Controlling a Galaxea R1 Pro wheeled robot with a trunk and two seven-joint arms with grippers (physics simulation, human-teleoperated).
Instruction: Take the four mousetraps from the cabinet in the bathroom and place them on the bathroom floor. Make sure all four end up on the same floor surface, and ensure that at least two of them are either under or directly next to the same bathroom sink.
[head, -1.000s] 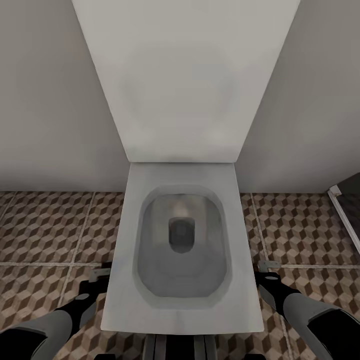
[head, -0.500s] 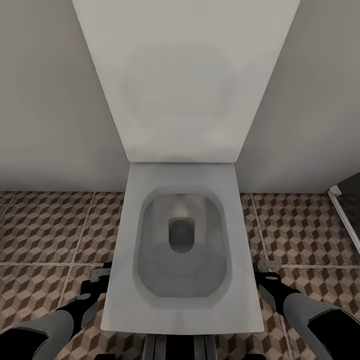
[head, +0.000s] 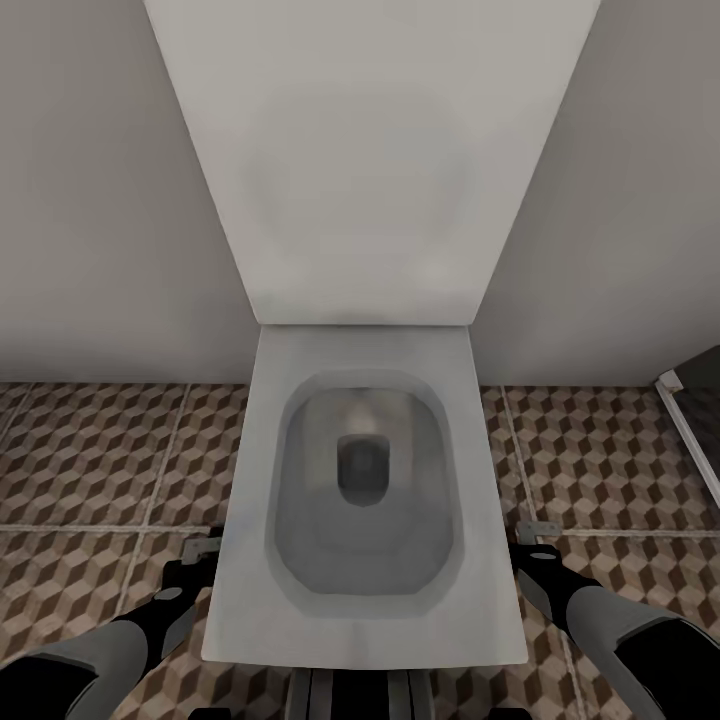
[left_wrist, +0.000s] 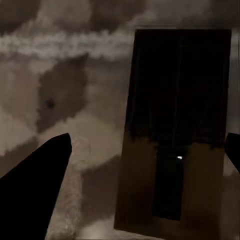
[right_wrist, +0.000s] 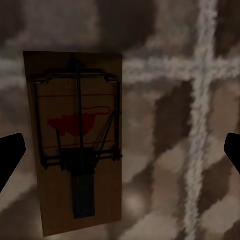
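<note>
Cube-tile floor (right_wrist: 200, 150) w/ flat brown mousetrap (right_wrist: 75, 145), red print, dark wire; both claws apart.

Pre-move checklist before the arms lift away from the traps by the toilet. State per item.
1. Left gripper open, holding nothing: ok; fingertips stand apart.
2. Right gripper open: ok; its fingertips sit at the frame edges, well clear of the trap.
3. Left mousetrap flat on the bathroom floor: ok, though it lies in shadow.
4. Right mousetrap flat on the tiles: ok.
5. Traps next to the sink: not ok; the head view shows a toilet ahead.
6. Remaining two traps placed: cannot tell.
</note>
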